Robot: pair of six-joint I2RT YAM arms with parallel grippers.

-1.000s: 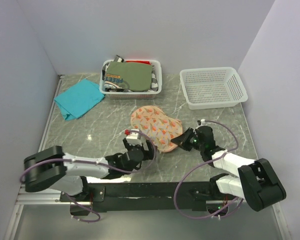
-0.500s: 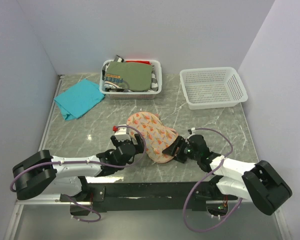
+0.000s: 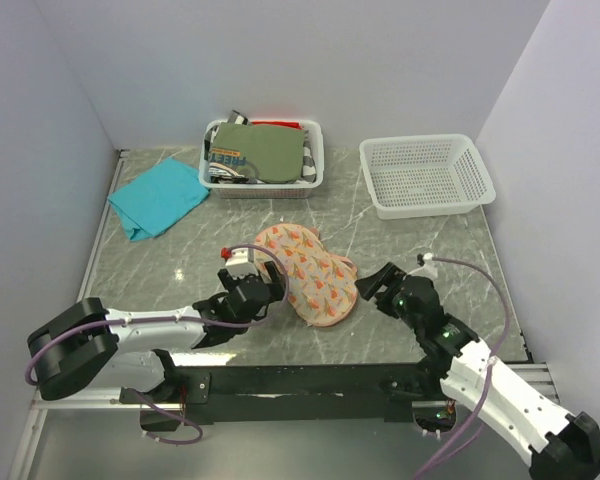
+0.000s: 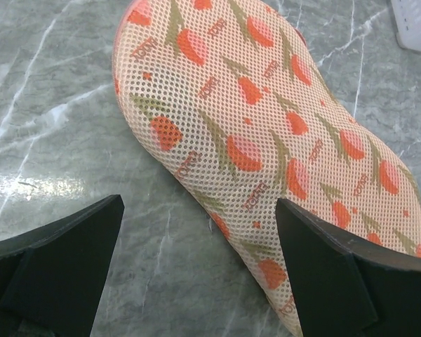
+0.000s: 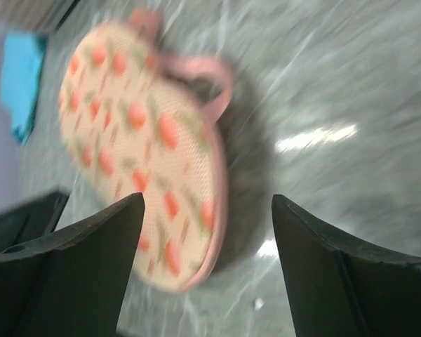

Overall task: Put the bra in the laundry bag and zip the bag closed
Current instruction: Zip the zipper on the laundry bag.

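The laundry bag [image 3: 305, 270] lies flat on the marble table, a two-lobed mesh case with orange-red print, looking closed. The bra is hidden from every view. My left gripper [image 3: 267, 291] stands open at the bag's left side. In the left wrist view the bag [image 4: 266, 126] fills the upper right, and that gripper [image 4: 196, 210] has its right finger over the bag's near edge. My right gripper [image 3: 373, 286] is open just right of the bag and apart from it. The blurred right wrist view shows the bag [image 5: 140, 147], its pink loop [image 5: 214, 74] and the empty right gripper [image 5: 207, 203].
A white basket [image 3: 315, 150] at the back holds an olive-green folded garment [image 3: 270, 152] and other clothes. An empty white mesh basket [image 3: 427, 176] stands at the back right. A teal cloth [image 3: 158, 197] lies at the back left. Walls close in three sides.
My right gripper opened, let go of the bag's right end and drew back to the right. The bag slid a little nearer and left. The left gripper moved left and stayed open.
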